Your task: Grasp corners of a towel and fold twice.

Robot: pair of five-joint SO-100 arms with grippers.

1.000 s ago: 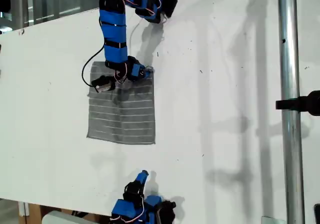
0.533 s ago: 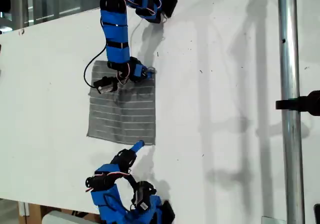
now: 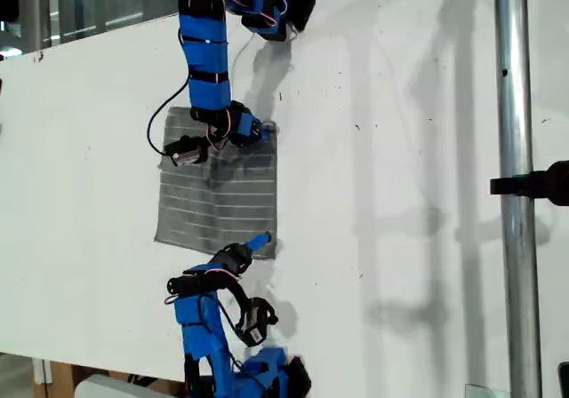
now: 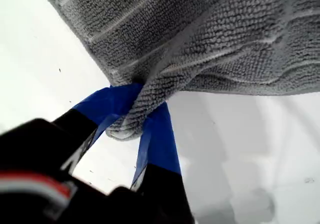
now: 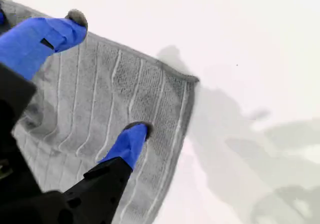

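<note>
- The grey striped towel [image 3: 218, 183] lies flat on the white table [image 3: 400, 149].
- My first claw [image 4: 135, 115] pinches a towel corner [image 4: 125, 124], ready for folding.
- My second claw [image 5: 105, 79] straddles another corner [image 5: 187, 79], wide open, gripping nothing.

1. The white table [image 3: 400, 149] lies bare across the exterior view's right half, up to the metal pole [image 3: 516, 194] with its black clamp [image 3: 533, 185]; you have open passage there.
2. The towel [image 3: 218, 194] is bracketed: my first gripper [image 3: 258, 131] is clamped on its far corner [image 4: 125, 126], my second gripper [image 3: 258, 241] spread over its near edge.
3. A black cable [image 3: 158, 131] loops out past the towel's left edge.
</note>
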